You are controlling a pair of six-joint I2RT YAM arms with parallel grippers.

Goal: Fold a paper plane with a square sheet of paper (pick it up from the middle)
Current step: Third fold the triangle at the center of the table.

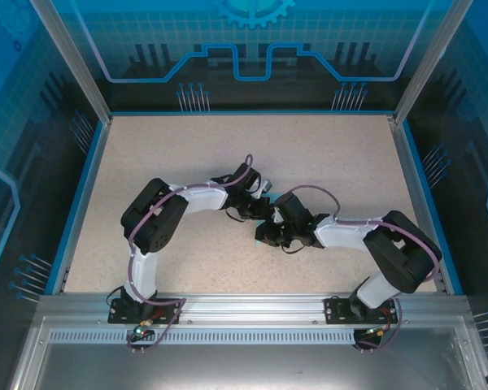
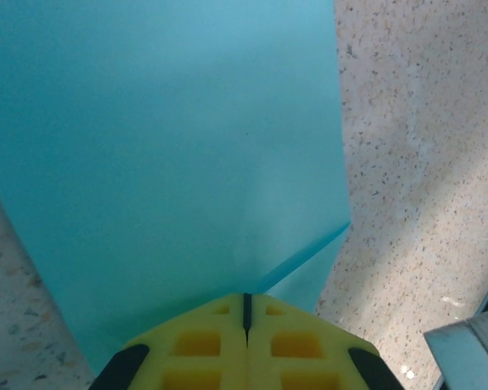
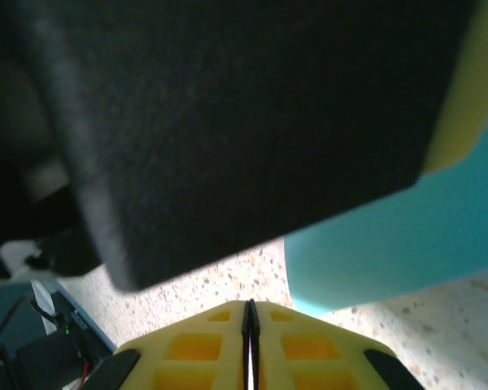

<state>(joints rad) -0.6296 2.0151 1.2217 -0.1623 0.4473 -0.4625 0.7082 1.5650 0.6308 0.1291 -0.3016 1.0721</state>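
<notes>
Seen from above, your two arms reach in from the near edge and meet over the middle of the speckled beige table. The left arm bends in from the left and the right arm from the right, with their wrists close together. The square sheet of paper is there at the centre, at the tips of both grippers.

The left wrist camera shows the paper plainly: smooth, light blue and unprinted. One fold edge runs from the fingertips up and to the right, and a lower layer peeks out beneath it. Your left gripper has its yellow fingers pressed together with just a thin dark seam. The paper runs straight into that seam — it is pinched at its near edge. Table shows to the right of the sheet and at the lower left, and a grey metal corner sits at the lower right.

The right wrist camera adds what the left does not: a big blurred dark shape close to the lens, with one corner of the paper to its right, above speckled table. Your right gripper is slightly open, fingers not quite touching, with nothing seen between them.

In the left wrist view the sheet stretches away from the fingers, its right edge running almost straight up the frame. Its far end is cut off, so you cannot tell its long axis or which way it points
</notes>
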